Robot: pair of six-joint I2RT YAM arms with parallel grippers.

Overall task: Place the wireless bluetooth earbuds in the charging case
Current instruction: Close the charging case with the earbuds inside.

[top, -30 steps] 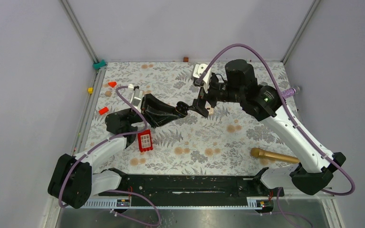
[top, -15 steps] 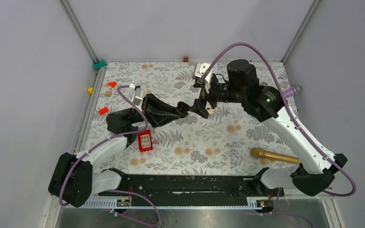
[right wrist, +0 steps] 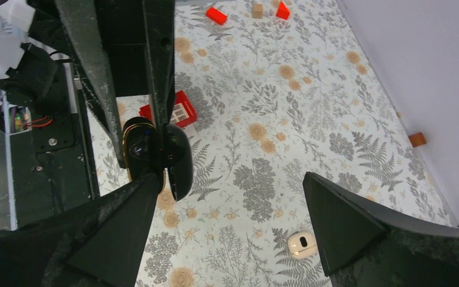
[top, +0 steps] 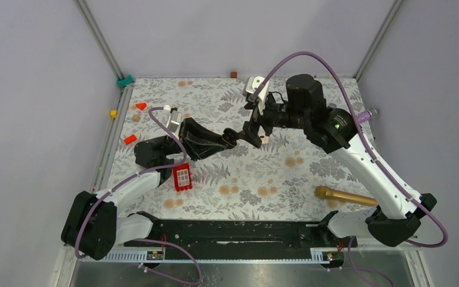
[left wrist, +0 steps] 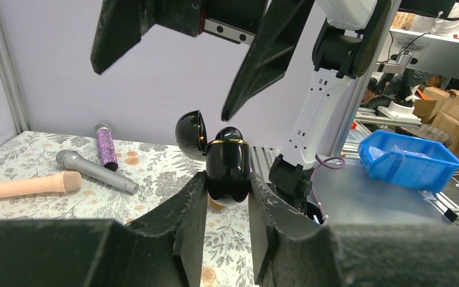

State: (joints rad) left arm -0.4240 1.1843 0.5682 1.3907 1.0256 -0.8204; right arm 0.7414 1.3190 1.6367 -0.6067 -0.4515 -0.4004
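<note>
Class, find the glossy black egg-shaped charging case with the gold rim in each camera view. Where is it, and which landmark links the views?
Top external: glossy black charging case at mid-table, held by the left gripper.
Left wrist: centre of picture, upright between the fingers, lid open.
Right wrist: left of centre, lid open.
Shared landmark: the left gripper, clamped on it in all three views.

No legible text anywhere; white label on the flat red plastic block (top: 182,177) too small to read.

Left arm (top: 130,182) stretches inward, jaws clamped; right arm (top: 367,164) hangs over them, jaws spread wide.
</note>
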